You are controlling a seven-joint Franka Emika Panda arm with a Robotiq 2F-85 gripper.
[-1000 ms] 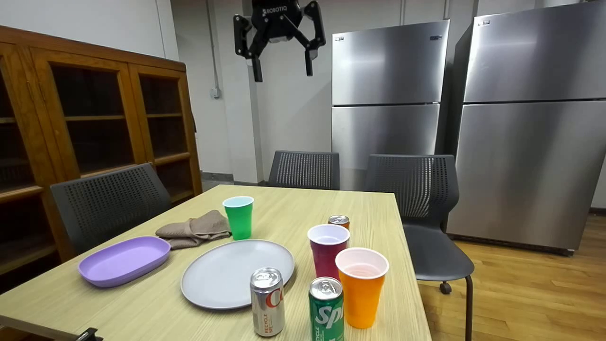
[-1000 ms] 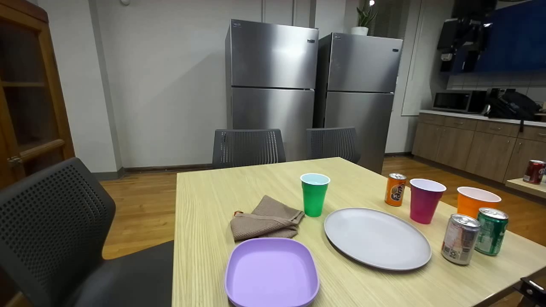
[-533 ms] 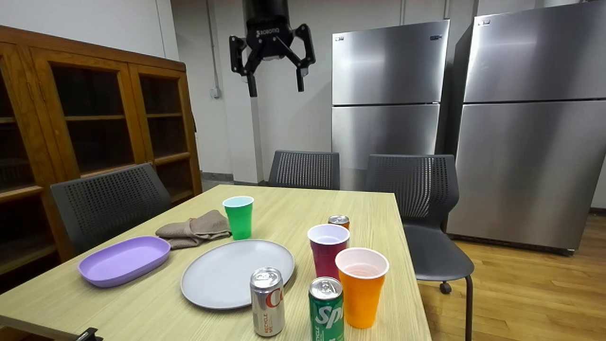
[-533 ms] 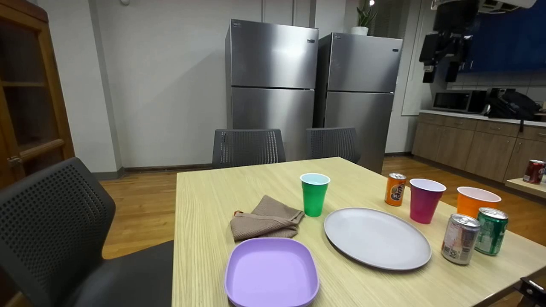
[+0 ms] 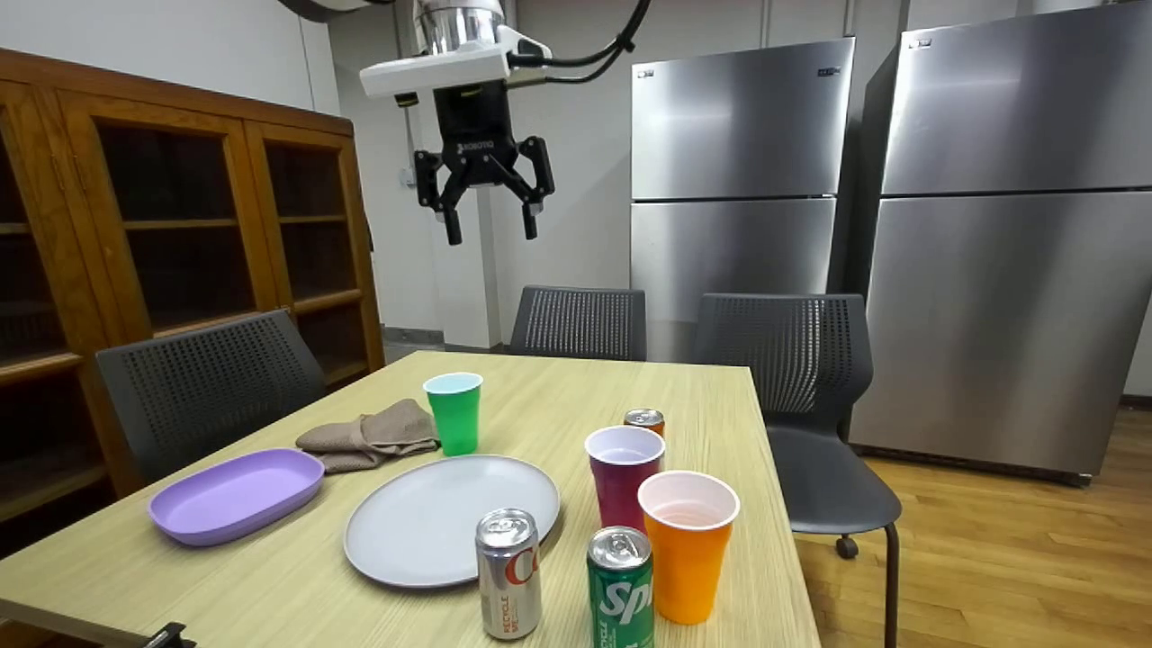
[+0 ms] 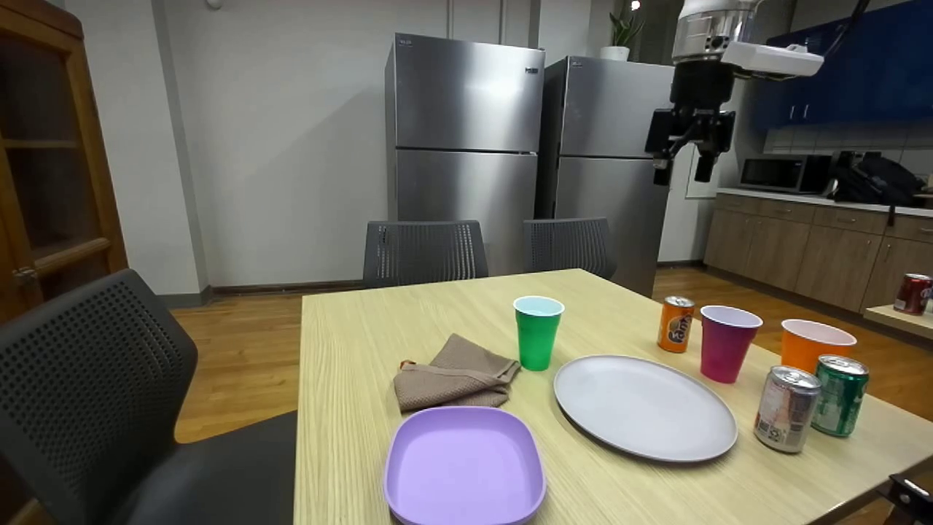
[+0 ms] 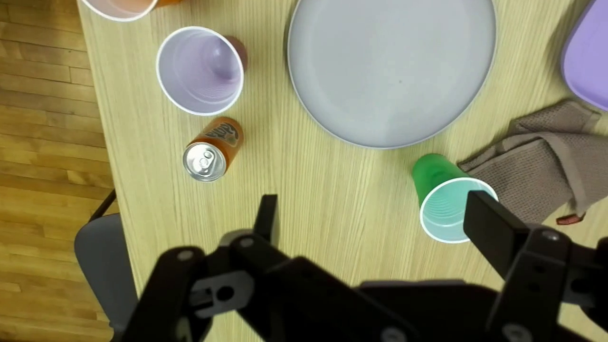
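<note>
One pair of black fingers (image 5: pixel 453 228) hung well above the desk (image 5: pixel 558 396), parted wide. In the wrist view, by a clock face centred on the plate (image 7: pixel 392 71), the green cup (image 7: pixel 442 211) stood upright at five, partly hidden by a finger, with the cloth (image 7: pixel 532 175) just beside it at four. Also on the desk were the Fanta can (image 7: pixel 224 137) at eight, the magenta cup (image 7: pixel 202 71) at nine and the lilac tray (image 7: pixel 589 59) at three.

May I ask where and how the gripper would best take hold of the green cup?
Probably grip the green cup around its walls below the rim, from straight above: it stands upright, tapering toward its base, and the open gripper points down. Avoid the brown cloth close beside the cup.
</note>
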